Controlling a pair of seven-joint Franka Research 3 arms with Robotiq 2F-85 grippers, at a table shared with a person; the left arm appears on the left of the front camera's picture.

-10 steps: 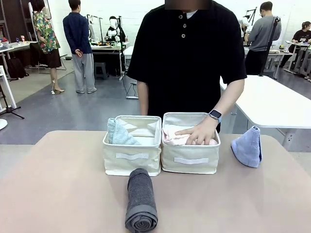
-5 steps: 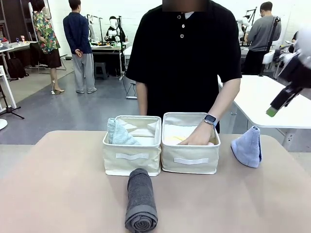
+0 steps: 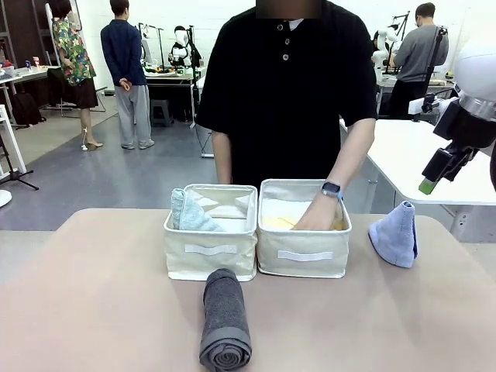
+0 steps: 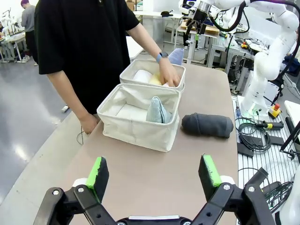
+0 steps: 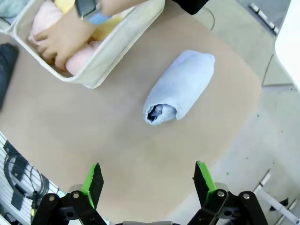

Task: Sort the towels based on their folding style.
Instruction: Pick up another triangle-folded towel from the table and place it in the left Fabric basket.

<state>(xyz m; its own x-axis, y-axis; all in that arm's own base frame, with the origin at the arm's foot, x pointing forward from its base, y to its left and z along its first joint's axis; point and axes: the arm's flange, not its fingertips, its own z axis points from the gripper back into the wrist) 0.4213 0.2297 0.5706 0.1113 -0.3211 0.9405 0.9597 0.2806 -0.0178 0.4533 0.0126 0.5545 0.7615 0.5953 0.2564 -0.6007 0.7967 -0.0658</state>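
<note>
Right gripper (image 5: 147, 177) is held above the periwinkle cone towel (image 5: 178, 89), fingers spread wide, nothing pinched. It's likely staged there for a pick from above. That towel sits on the table (image 3: 93, 294), right of the right bin (image 3: 302, 257) and apart from it.

Left gripper (image 4: 153, 169) is likewise spread and empty, hung over bare table short of the left bin (image 4: 136, 133).

Mint-blue cone towel (image 3: 188, 213) is leaned at the left bin's left side, so cones are judged to go there.

Rolls are kept in the right bin. Yellow towel (image 3: 277, 223) and pink towel (image 5: 79, 63) are seen under the person's hand (image 3: 316, 219), which is pressed onto them, probably to settle them.

Dark grey roll (image 3: 225, 322) lies unsorted on the table in front of the bins. Whether it touches the left bin cannot be told.

A white shape at the right bin's back is possibly the white towel, mostly hidden by the bin wall and the arm. Right arm is cut off at the front view's edge.
</note>
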